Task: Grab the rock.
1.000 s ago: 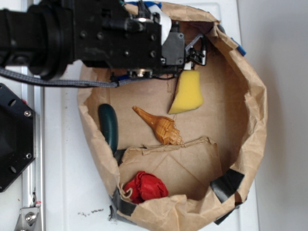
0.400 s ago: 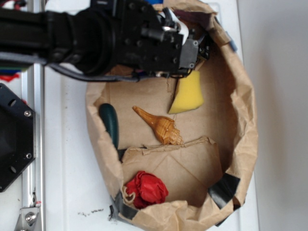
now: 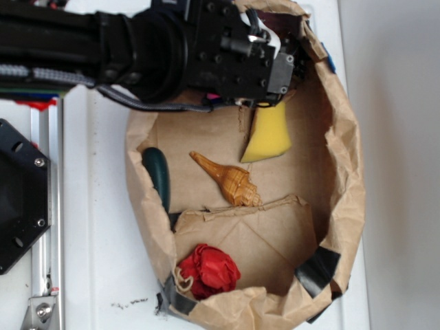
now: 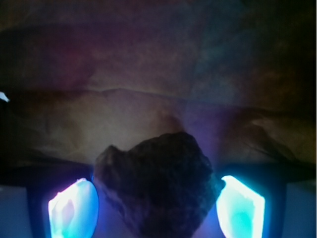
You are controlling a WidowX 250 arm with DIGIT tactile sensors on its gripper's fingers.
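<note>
The rock [image 4: 158, 186] is a rough dark lump that fills the lower middle of the wrist view. It sits between my gripper's [image 4: 157, 210] two glowing blue fingertips, and its sides meet both pads. My gripper is shut on the rock. In the exterior view my gripper [image 3: 292, 60] is at the top inner wall of the brown paper bag [image 3: 347, 172], just above the yellow sponge wedge [image 3: 268, 134]. There the arm hides the rock.
Inside the bag lie an orange-tan spiral seashell [image 3: 227, 179], a dark green handle-like object [image 3: 157, 177] at the left wall and a red cloth ball [image 3: 208, 270] at the bottom. A folded paper flap [image 3: 254, 230] covers the lower floor. Black tape [image 3: 317, 267] patches the rim.
The arm has moved right and deeper into the bag's top corner. The bag's walls have shifted and its right side has drawn inward.
</note>
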